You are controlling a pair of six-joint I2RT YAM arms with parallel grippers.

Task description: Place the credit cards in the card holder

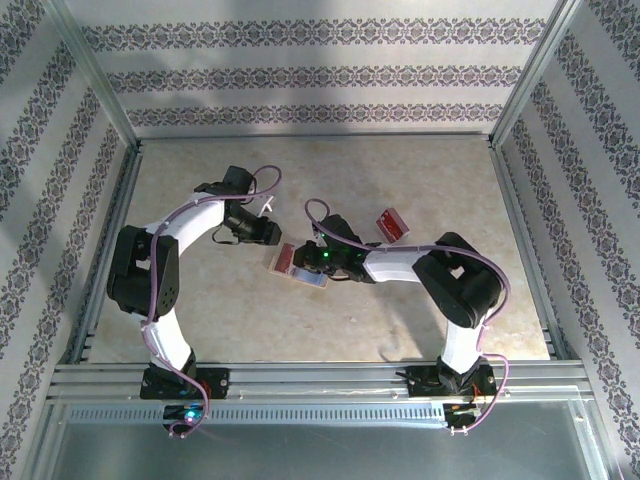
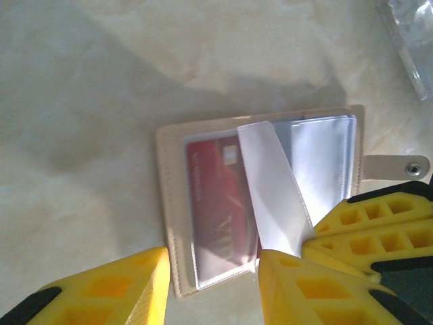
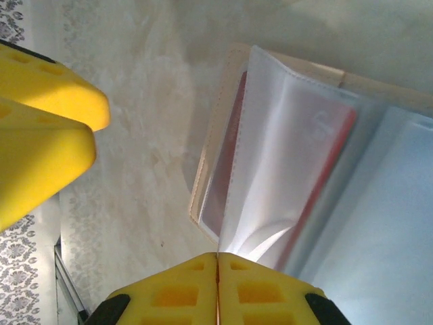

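Observation:
The tan card holder (image 1: 290, 262) lies open on the table between both grippers. In the left wrist view its tan rim (image 2: 166, 203) frames a red credit card (image 2: 216, 196) inside the left clear sleeve. My right gripper (image 3: 218, 261) is shut on the edge of another clear sleeve (image 3: 277, 156) and holds it lifted off the holder (image 3: 210, 156). That raised sleeve (image 2: 270, 183) runs to the right gripper (image 2: 318, 237). My left gripper (image 2: 210, 284) is open, its fingers hanging clear of the holder. A loose red credit card (image 1: 392, 226) lies beyond the right gripper (image 1: 318, 265).
The left gripper (image 1: 268, 238) hangs just left of the holder. Metal frame rails (image 1: 100, 260) and patterned walls bound the table on three sides. A clear plastic piece (image 2: 413, 34) lies beyond the holder's tab (image 2: 399, 166).

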